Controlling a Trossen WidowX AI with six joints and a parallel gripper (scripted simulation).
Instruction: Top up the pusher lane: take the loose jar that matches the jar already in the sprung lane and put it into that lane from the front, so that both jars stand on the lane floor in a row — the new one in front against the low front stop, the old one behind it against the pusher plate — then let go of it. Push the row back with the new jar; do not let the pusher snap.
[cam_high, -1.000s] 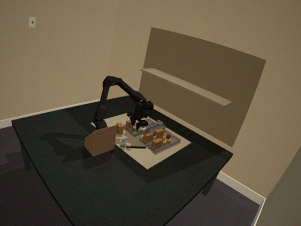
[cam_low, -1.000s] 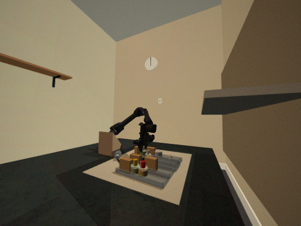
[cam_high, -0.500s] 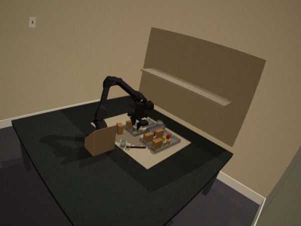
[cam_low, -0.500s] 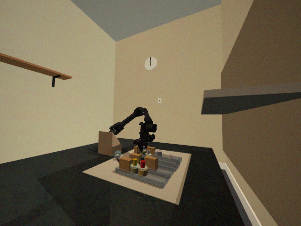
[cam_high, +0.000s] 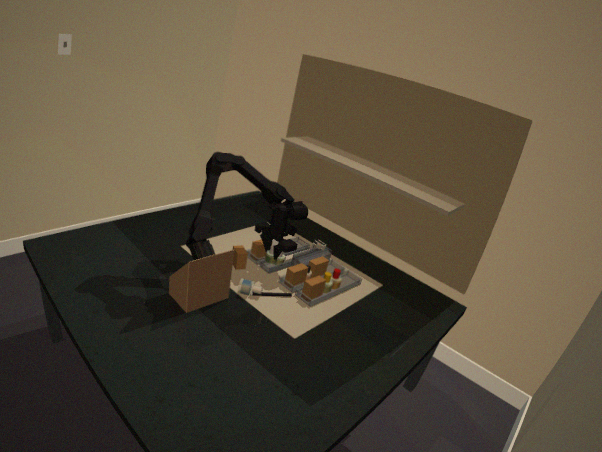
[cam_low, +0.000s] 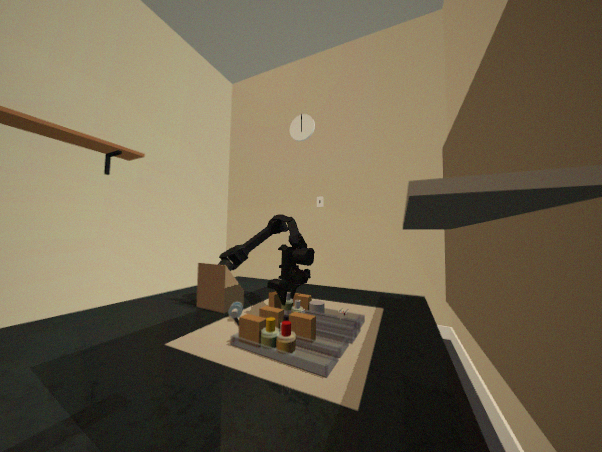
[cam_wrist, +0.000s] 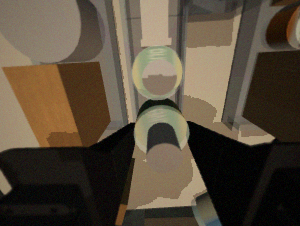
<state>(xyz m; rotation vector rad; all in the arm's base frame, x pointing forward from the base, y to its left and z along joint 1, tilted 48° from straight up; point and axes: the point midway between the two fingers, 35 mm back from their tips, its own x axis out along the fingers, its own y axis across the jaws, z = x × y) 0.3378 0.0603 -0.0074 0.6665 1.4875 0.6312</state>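
My gripper (cam_wrist: 160, 126) (cam_high: 276, 256) is shut on a pale green glass jar (cam_wrist: 164, 159) (cam_low: 288, 303) with a grey cap. The jar is upright or nearly so, at the front end of the sprung lane. A matching jar (cam_wrist: 157, 72) (cam_low: 298, 308) stands in the lane just behind it; the two look very close, and I cannot tell if they touch. The pale pusher (cam_wrist: 155, 25) is right behind the lane jar. The lane's clear side wall (cam_wrist: 179, 30) shows beside it. The front stop and the held jar's base are hidden, so its height above the floor is unclear.
A brown block (cam_wrist: 37, 95) and a grey cylinder (cam_wrist: 42, 30) stand left of the lane, a dark block (cam_wrist: 274, 95) to the right. Yellow-capped (cam_low: 270, 332) and red-capped (cam_low: 286, 337) jars stand in an outer lane. A blue-and-white item (cam_high: 247, 286) lies on the mat (cam_high: 295, 322) by a black rod (cam_high: 274, 294).
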